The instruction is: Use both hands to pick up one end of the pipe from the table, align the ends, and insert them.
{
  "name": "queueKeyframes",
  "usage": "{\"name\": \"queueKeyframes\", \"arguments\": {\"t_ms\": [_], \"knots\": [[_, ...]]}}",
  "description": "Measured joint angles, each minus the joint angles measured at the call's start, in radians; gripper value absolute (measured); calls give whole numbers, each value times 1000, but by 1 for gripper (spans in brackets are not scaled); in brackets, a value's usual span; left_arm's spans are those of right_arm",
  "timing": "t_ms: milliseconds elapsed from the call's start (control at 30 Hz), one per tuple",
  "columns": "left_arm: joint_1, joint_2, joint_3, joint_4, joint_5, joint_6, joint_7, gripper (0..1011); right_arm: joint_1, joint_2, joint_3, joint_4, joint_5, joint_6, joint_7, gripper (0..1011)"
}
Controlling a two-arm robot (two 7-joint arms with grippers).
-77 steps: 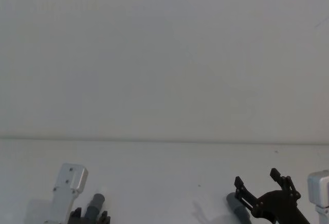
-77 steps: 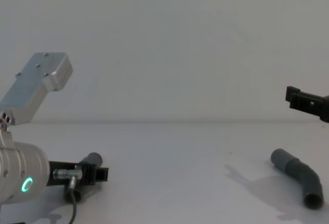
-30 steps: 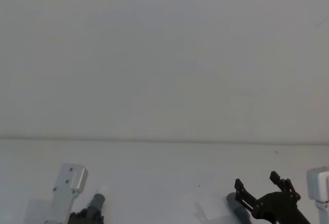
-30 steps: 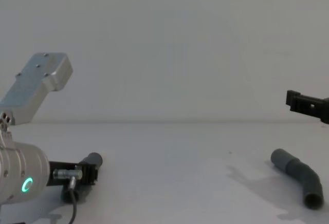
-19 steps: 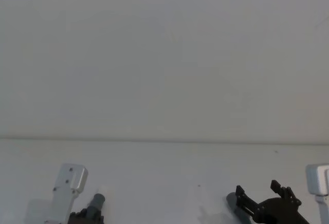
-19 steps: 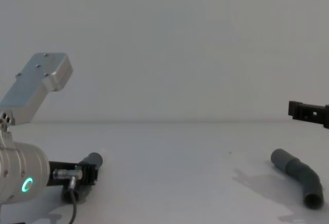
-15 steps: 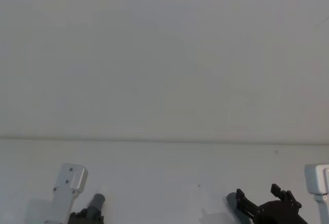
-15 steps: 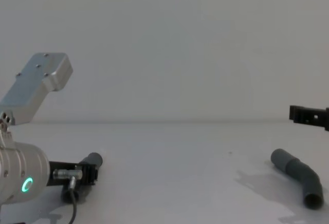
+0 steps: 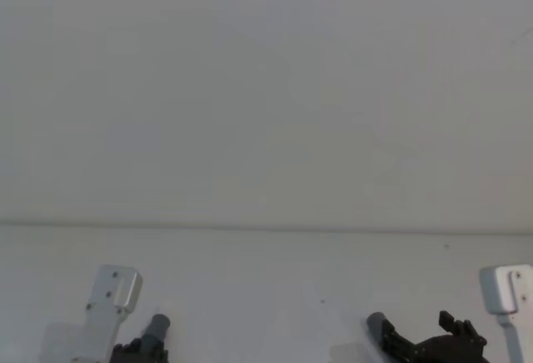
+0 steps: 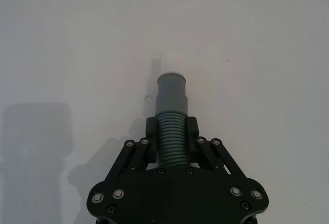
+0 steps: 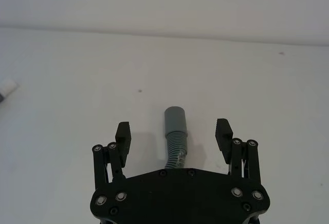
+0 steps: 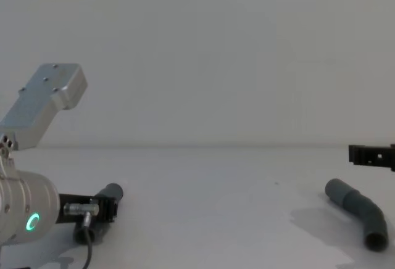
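**Left end effector clamped on the hose, right one spread wide above a second hose**

The white matte tabletop [image 12: 203,219] is plain and flat. It runs back to a straight seam where a bare pale grey wall [image 12: 203,53] rises. A tiny dark speck [image 9: 322,300] marks the surface between the two arms, and soft shadows lie beneath them.

On the left, low over the tabletop, the black left end effector [image 10: 172,131] is closed on the dark grey ribbed plastic hose [image 10: 171,144]. Its flat fingers pinch the ribs just behind the smooth cylindrical cuff [image 10: 171,93]. The silver-grey arm behind it shows a green ring light [image 12: 32,222]. Whether this cuff touches the surface cannot be told.

On the right, a second hose lies on the tabletop in a gentle bend, its cuff pointing inward and away from the robot. The right end effector [image 11: 173,131] hangs over it, spread wide and holding nothing. In the right wrist view one finger stands on either side of the cuff. From the chest view its fingers [image 12: 370,155] are above the hose, clear of it.
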Motion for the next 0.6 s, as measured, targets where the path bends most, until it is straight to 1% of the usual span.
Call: {"name": "queueKeyframes", "arguments": {"t_ms": [267, 600], "knots": [[0, 0, 0, 0, 0, 0, 0, 293, 24, -9, -12, 22, -19, 33, -14, 1004], [0, 0, 0, 0, 0, 0, 0, 293, 54, -29, -16, 56, -27, 78, -23, 1004]]}}
